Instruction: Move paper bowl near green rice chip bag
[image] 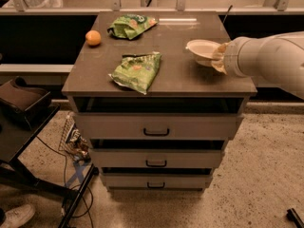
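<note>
The white paper bowl [201,48] is at the right side of the cabinet top, held a little above the surface and slightly tilted. My gripper [219,57] comes in from the right and is shut on the bowl's right rim. The arm's white forearm covers the right edge of the top. The green rice chip bag [131,25], deep green with a white lettered patch, lies at the back of the top, left of centre, well apart from the bowl.
A larger pale green bag with orange spots [137,71] lies near the front left of the drawer cabinet top [180,77]. An orange [93,37] sits at the left edge. A dark stand and cables are on the floor to the left.
</note>
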